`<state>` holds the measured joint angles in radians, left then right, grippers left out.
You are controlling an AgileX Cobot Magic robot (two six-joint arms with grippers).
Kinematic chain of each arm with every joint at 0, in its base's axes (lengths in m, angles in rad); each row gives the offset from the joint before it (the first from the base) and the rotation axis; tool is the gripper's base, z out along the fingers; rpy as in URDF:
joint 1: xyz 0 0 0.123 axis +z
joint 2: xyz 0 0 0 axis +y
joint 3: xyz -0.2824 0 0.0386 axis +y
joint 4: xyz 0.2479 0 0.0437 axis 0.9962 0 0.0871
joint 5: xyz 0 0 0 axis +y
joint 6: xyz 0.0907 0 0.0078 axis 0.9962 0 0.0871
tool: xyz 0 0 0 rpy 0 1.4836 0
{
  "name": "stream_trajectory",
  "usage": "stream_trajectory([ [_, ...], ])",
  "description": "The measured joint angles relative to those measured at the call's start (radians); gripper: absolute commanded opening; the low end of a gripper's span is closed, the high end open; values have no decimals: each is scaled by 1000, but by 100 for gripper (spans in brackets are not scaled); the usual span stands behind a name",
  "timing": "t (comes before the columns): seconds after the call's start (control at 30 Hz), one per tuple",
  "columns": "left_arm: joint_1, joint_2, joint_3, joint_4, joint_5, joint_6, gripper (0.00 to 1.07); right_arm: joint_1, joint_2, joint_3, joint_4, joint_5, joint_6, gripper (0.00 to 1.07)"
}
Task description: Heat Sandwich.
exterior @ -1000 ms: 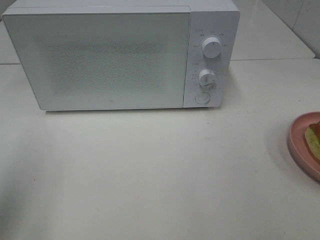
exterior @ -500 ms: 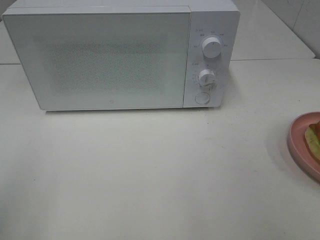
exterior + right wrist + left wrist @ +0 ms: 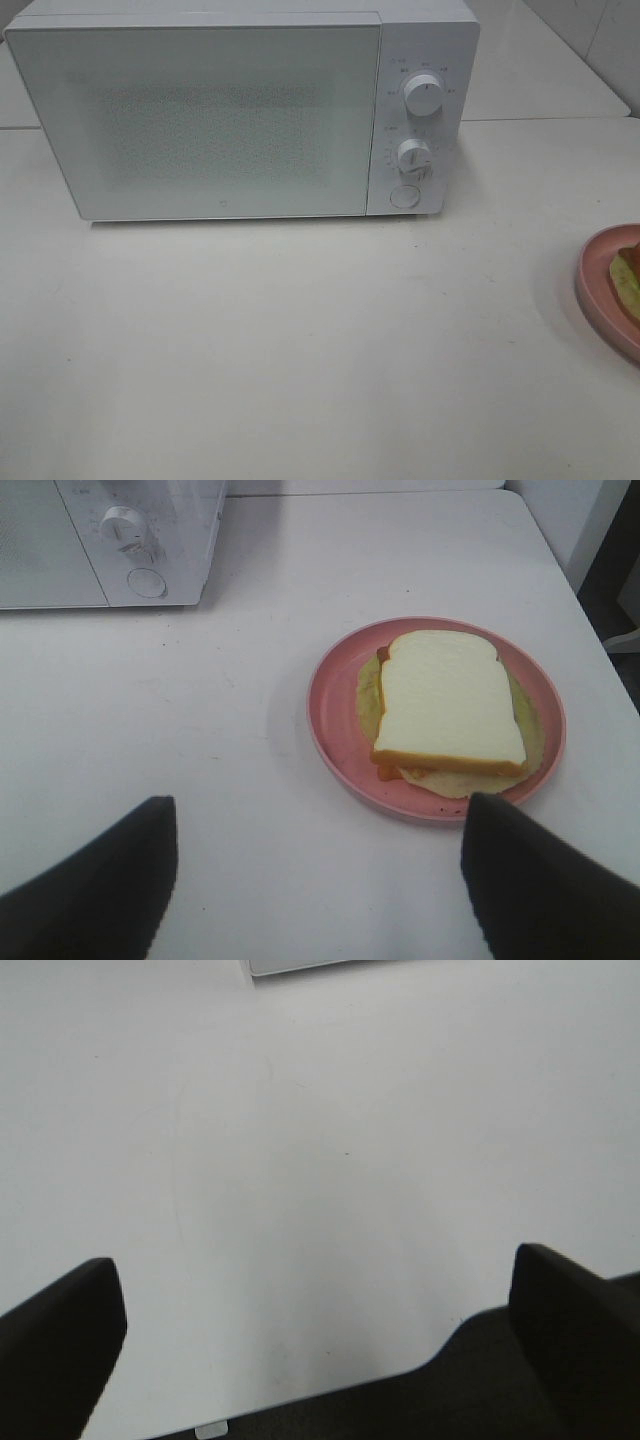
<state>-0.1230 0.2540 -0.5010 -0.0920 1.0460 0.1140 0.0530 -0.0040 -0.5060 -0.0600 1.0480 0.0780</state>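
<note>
The sandwich [image 3: 447, 708], white bread with a tan crust and pale green filling, lies on a round pink plate [image 3: 335, 705]. In the high view only a sliver of the sandwich [image 3: 627, 278] and the plate [image 3: 598, 280] shows at the right edge. A white microwave [image 3: 240, 110] stands at the back with its door shut. My right gripper [image 3: 318, 865] hovers open over the table, short of the plate. My left gripper [image 3: 318, 1305] is open above bare table near its front edge. Neither arm shows in the high view.
The microwave has two knobs [image 3: 424, 95] and a round button [image 3: 403, 196] on its right panel. The white table [image 3: 300, 340] ends close behind the left gripper. A wall corner [image 3: 580, 520] stands beyond the plate in the right wrist view.
</note>
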Motion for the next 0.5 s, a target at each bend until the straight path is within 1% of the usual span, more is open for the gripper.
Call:
stream_trajectory([
  [0.03,0,0,0,0,0,0,100,0,0,0,0,0,0,75],
  [0.1,40,-57,0,0,0,0,100,0,0,0,0,0,0,75],
  [0.17,49,-76,0,0,0,0,100,0,0,0,0,0,0,75],
  [0.2,69,-125,0,0,-1,0,100,0,0,0,0,0,0,75],
  [0.3,97,-194,0,0,-2,0,100,0,0,0,0,0,0,75],
  [0.33,97,-194,0,0,-2,0,100,0,0,0,0,0,0,75],
  [0.37,116,-235,0,0,-2,0,100,0,0,0,0,0,0,75],
  [0.5,126,-256,0,0,-2,0,100,0,0,0,0,0,0,75],
])
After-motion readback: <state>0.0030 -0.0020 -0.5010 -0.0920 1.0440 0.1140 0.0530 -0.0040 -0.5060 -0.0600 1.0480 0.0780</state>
